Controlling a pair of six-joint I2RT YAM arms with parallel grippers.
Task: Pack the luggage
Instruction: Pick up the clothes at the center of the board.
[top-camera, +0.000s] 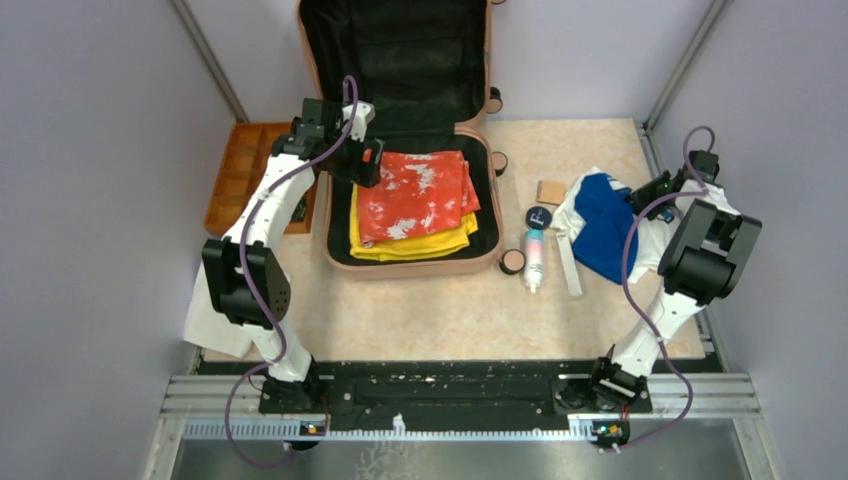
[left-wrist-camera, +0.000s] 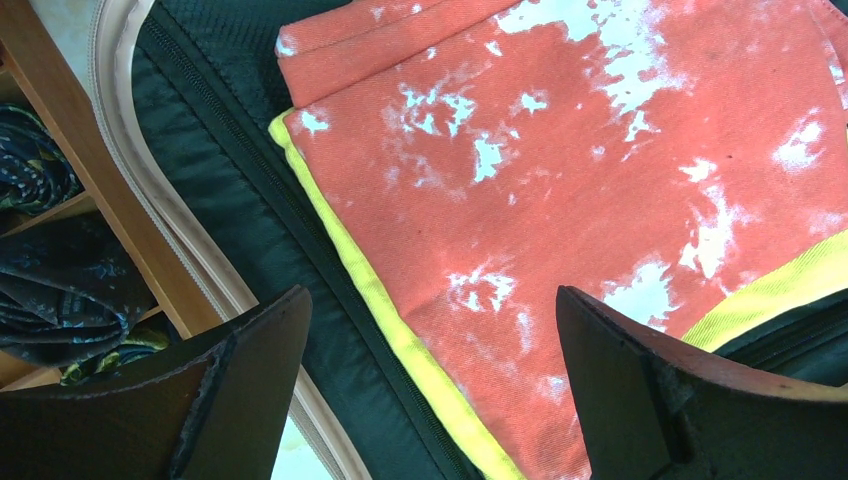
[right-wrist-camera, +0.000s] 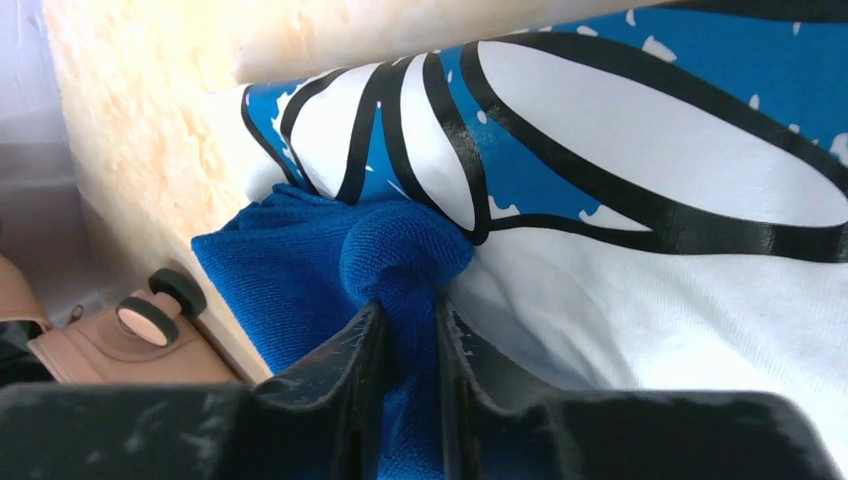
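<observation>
The peach-pink luggage (top-camera: 420, 268) lies open at the table's back, its lid upright. A red-and-white cloth (top-camera: 415, 195) sits folded in it on a yellow cloth (top-camera: 410, 245). My left gripper (top-camera: 365, 160) hovers open over the case's left side. In the left wrist view, the left gripper (left-wrist-camera: 430, 300) spans the red cloth (left-wrist-camera: 600, 180), the yellow edge (left-wrist-camera: 390, 310) and the luggage rim (left-wrist-camera: 205, 270). My right gripper (top-camera: 640, 195) is at the right. In its wrist view, the right gripper (right-wrist-camera: 408, 305) is shut on a bunch of blue cloth (right-wrist-camera: 290, 260) lying on a white printed shirt (right-wrist-camera: 640, 330).
An orange compartmented tray (top-camera: 240, 175) stands left of the case, with dark rolled fabric (left-wrist-camera: 60, 290) inside. Between case and shirt lie a bottle (top-camera: 535, 258), a black round item (top-camera: 540, 217), a round compact (top-camera: 513, 262) and a tan square (top-camera: 551, 191). A white cloth (top-camera: 215, 320) lies near the left arm.
</observation>
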